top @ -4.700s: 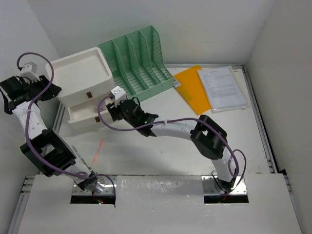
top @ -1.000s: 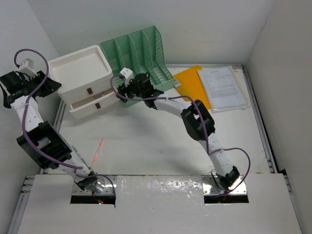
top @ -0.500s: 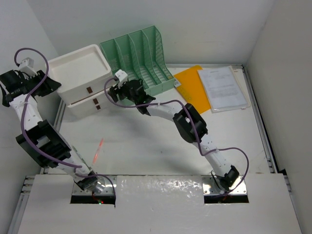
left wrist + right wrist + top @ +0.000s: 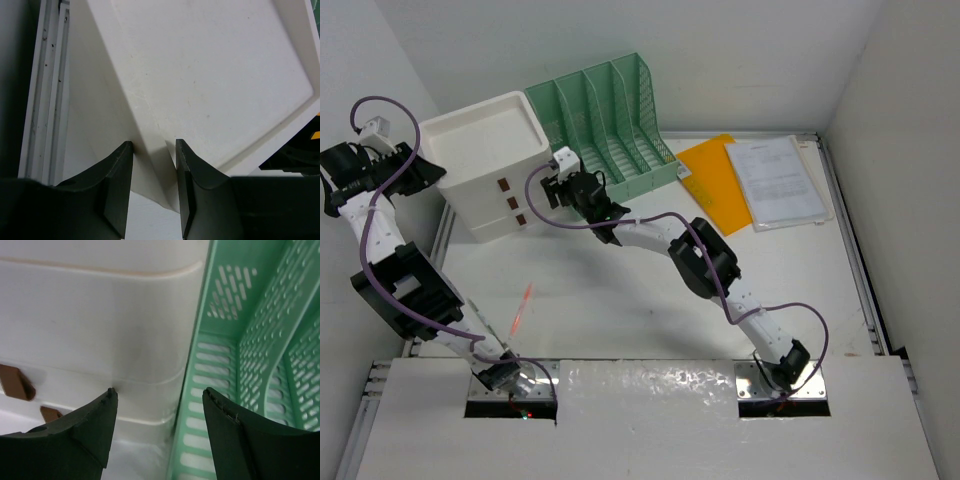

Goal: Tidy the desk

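Drawer box (image 4: 485, 160) at far left of tabletop (image 4: 620, 310); file rack (image 4: 610, 120) just beside it, on right; folder (image 4: 715, 185) right of rack; papers (image 4: 778, 180) partly on folder, rightmost.

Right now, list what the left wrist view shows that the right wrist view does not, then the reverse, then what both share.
Left wrist only: the recessed top of the white drawer box, one corner of it between the fingers of the left gripper, and the metal rail of the desk. Right wrist only: two brown drawer handles and the open right gripper. Both: the white drawer box and the green mesh file organizer.
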